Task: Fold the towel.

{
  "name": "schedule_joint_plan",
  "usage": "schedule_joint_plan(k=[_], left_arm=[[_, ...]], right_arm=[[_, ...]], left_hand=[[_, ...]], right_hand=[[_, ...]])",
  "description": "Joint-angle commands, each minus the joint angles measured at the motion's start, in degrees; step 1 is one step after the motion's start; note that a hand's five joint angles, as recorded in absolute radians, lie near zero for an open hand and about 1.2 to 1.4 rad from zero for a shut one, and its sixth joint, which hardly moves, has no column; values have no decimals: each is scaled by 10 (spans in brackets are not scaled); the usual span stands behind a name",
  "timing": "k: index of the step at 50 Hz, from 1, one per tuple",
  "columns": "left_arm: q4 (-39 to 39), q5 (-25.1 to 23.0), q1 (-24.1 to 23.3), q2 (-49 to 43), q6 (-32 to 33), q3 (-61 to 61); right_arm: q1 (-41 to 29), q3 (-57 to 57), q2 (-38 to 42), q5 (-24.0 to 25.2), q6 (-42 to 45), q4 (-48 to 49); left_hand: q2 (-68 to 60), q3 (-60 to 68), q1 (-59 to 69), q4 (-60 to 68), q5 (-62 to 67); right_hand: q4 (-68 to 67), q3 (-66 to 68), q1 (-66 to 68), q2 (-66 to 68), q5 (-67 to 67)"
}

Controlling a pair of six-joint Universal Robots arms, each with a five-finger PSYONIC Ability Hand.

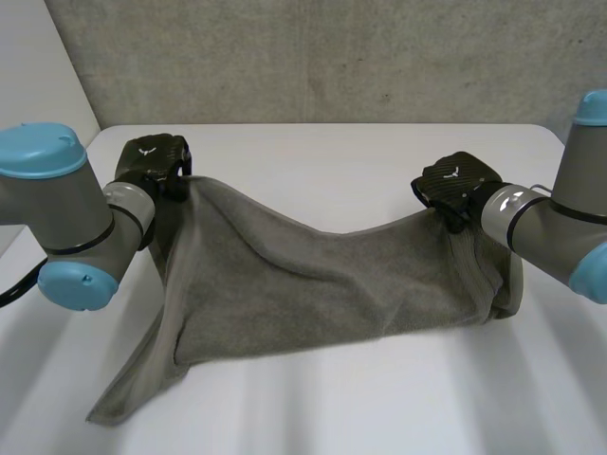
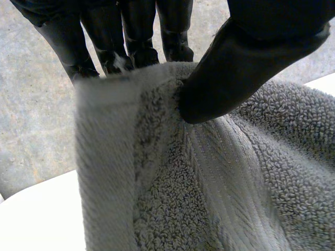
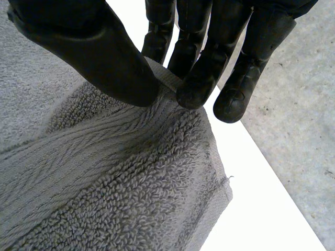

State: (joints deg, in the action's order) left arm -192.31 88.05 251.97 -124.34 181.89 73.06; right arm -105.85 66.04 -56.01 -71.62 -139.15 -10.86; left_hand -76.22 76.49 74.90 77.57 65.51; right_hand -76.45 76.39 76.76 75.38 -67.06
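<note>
Left hand: the thumb presses the hem of the grey towel against the fingers standing straight behind it. That is a pinch at the towel's far left corner.

Right hand: the thumb tip meets two of its fingers on the hem close to the far right corner, so you have a pinch there too. The outermost finger hangs just off the cloth edge.

In the head view you hold both pinched corners raised above the white table, well apart. The top edge of the towel sags between them. The cloth drapes down toward you, and its lower part rests on the table. On the left, a loose corner trails out flat toward the near edge. On the right, the cloth bunches in folds under the right arm. The left arm stands beside the draped left edge.
</note>
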Motion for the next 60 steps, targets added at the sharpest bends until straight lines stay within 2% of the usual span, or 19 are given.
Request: schedule_joint_plan(k=[1,4,5,6,7,8,10,11,13,16,19,25,31,35,40,48,57,59,60], left_arm=[[-6,-4,0,-29,4,-34],[-25,-1,0,-46,15,-83],[-54,4,0,-45,21,-114],[-92,14,-1,-40,26,-145],[-92,14,-1,-40,26,-145],[-129,30,-3,-29,26,-175],[-159,43,-5,-13,23,-201],[-182,50,-7,4,22,-222],[-197,52,-8,18,22,-236],[-214,51,-14,33,22,-245],[-212,49,-21,32,23,-243],[-196,45,-22,18,23,-189],[-197,9,-10,17,25,-15],[-211,-23,0,16,29,102],[-235,-39,3,16,31,184],[-244,-39,3,16,32,235],[-236,-35,20,29,32,228],[-236,-35,23,35,32,231],[-237,-35,24,38,32,233]], right_arm=[[1,-49,48,1,3,21],[1,-139,80,-9,-1,32],[1,-198,85,-18,-10,37],[1,-198,85,-19,-10,37],[-1,-258,83,-35,-29,49],[-1,-259,83,-35,-30,49],[-2,-365,72,-66,-119,95],[-2,-366,71,-66,-119,95],[6,-404,47,-73,-236,145],[6,-399,33,-69,-279,167],[6,-372,18,-58,-302,186],[4,-241,6,-13,-256,181],[6,-64,-15,35,-164,182],[10,25,-27,42,-122,184],[18,161,-34,39,-79,192],[19,245,-33,32,-73,245],[20,256,-39,17,-83,261],[19,259,-38,1,-85,262],[19,259,-38,1,-85,262]], left_hand=[[-38,35,51,24,45],[-38,35,51,24,45],[-38,35,51,24,45],[-38,35,51,24,45],[-38,35,51,24,45],[-38,35,51,24,45],[-38,35,51,24,45],[-38,35,51,24,45],[-38,35,51,24,45],[-38,35,51,24,45],[-38,35,51,24,45],[-38,35,51,24,45],[-38,35,51,24,45],[-38,35,51,24,45],[-38,35,51,24,45],[-38,35,51,24,45],[-38,35,51,24,45],[-38,35,51,24,45],[-38,35,51,24,45]], right_hand=[[-36,36,32,46,-29],[-36,36,32,46,-29],[-36,36,32,46,-29],[-36,36,32,46,-29],[-36,36,32,46,-29],[-36,36,32,46,-29],[-36,36,32,46,-29],[-36,36,32,46,-29],[-36,36,32,46,-29],[-36,36,32,46,-29],[-36,36,32,46,-29],[-36,36,32,46,-29],[-36,36,32,46,-29],[-36,36,32,46,-29],[-36,36,32,46,-29],[-36,36,32,46,-29],[-36,36,32,46,-29],[111,-110,-114,-100,117],[112,-111,-115,-101,118]])
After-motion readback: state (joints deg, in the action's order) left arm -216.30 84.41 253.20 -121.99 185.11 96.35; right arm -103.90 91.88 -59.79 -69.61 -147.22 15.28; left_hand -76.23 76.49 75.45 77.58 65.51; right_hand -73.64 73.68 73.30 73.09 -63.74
